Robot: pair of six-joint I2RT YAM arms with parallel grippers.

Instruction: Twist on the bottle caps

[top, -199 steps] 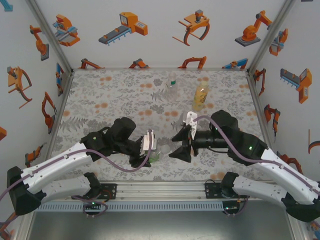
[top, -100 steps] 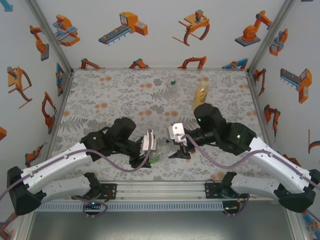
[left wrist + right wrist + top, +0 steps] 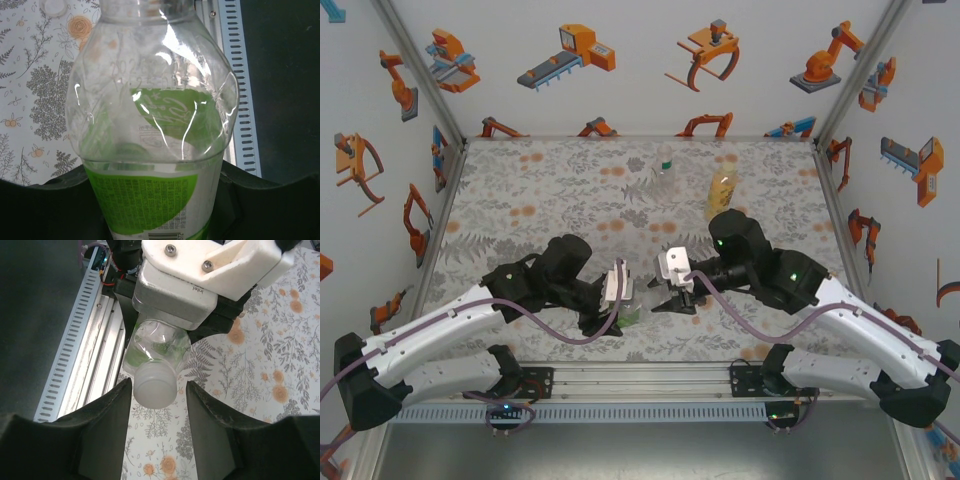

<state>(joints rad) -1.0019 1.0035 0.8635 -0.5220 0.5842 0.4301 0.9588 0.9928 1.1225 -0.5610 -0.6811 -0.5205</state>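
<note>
Left fingers [image 3: 45, 210] clamp clear bottle [image 3: 150, 100]; right fingers [image 3: 105, 430] straddle its cap [image 3: 154, 386].

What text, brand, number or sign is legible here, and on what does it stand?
"intel": on the grey camera housing above the clear plastic bottle.
Small print on that bottle's green-and-white paper label: too blurred to read.

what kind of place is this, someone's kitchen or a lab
Probably a robot lab test cell: a table boxed in by aluminium frame posts, walls covered in robot-arm pictures, and a left arm and right arm bolted at its near edge.
</note>
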